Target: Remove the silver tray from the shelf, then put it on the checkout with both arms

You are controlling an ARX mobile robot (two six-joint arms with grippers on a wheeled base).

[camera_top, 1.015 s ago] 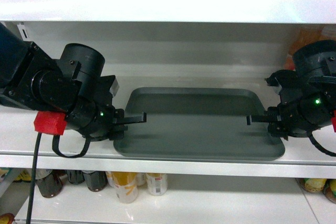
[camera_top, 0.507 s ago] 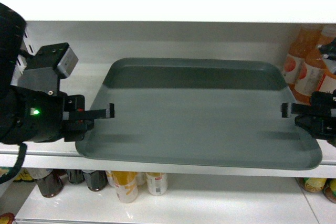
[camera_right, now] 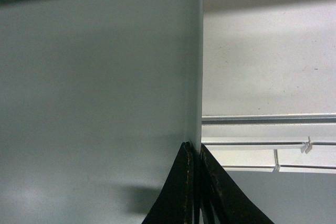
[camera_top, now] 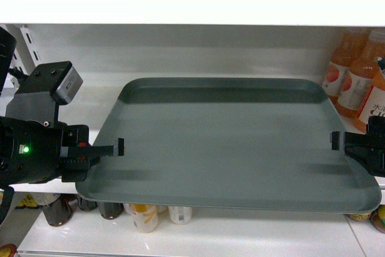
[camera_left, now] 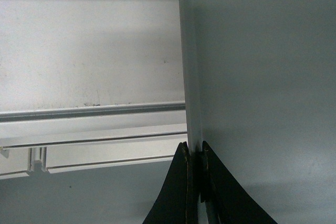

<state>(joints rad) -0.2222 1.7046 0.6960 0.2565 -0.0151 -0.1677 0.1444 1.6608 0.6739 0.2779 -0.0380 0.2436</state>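
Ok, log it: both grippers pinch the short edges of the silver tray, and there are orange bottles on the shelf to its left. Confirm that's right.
Not quite. The orange bottles stand to the right of the silver tray, as the head view shows. The left gripper and right gripper do pinch its short edges.

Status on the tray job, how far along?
Done: both pincers are clamped on the silver tray, left pincer on its left rim, right pincer on its right rim. In hand: the tray's front edge juts out past the shelf, so it looks mid-withdrawal. Left: clearing the shelf and setting it on the checkout, which is not in view.
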